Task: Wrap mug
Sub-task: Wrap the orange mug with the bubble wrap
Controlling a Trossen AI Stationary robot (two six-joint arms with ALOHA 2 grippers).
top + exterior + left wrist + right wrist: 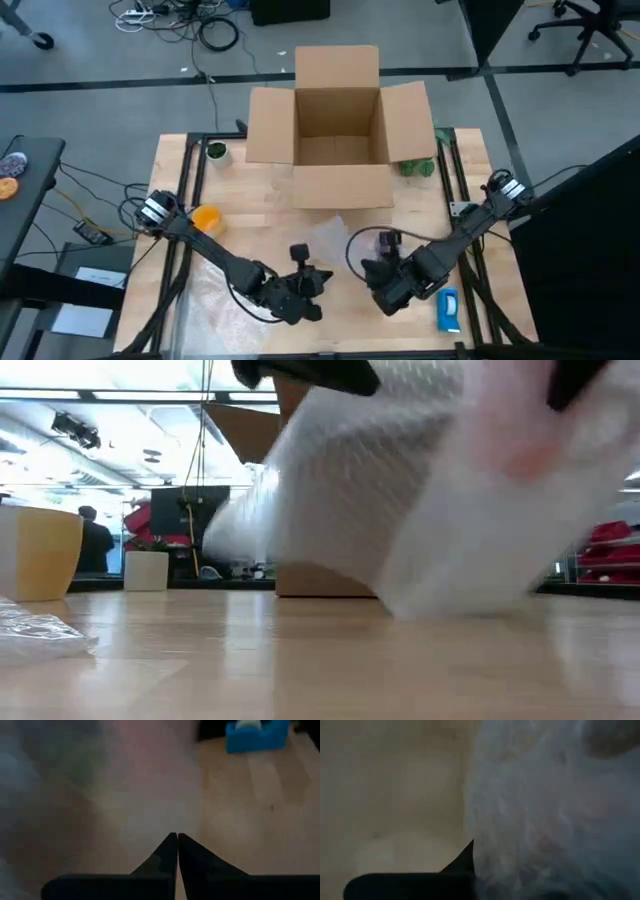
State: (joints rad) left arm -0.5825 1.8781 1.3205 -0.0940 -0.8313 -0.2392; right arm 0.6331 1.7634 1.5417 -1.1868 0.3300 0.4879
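Note:
The orange mug (205, 218) stands on its base on the table's left part, beside my left arm; in the low view the mug (40, 550) is at the left edge. A clear bubble wrap sheet (400, 500) hangs over the table's middle between my two grippers. From above, the sheet (335, 238) is a pale patch in front of the box. My left gripper (310, 275) is shut on its left part and my right gripper (382, 268) on its right part. Neither gripper touches the mug. My left gripper has the sheet's upper left edge (300, 400) pinched between its shut fingers (167, 852), coming from above. The sheet hangs below it, blurred, its lower edge close to the table. My right gripper holds the sheet's upper right part (560, 420) from above. Only one finger (462, 865) shows; the wrap (545, 820) covers the other and the place of contact.
An open cardboard box (338, 120) stands at the table's far middle. A blue tape dispenser (448, 310) lies near the front right corner. More bubble wrap (205, 300) lies at the front left. Small green plants (215, 152) (418, 167) flank the box.

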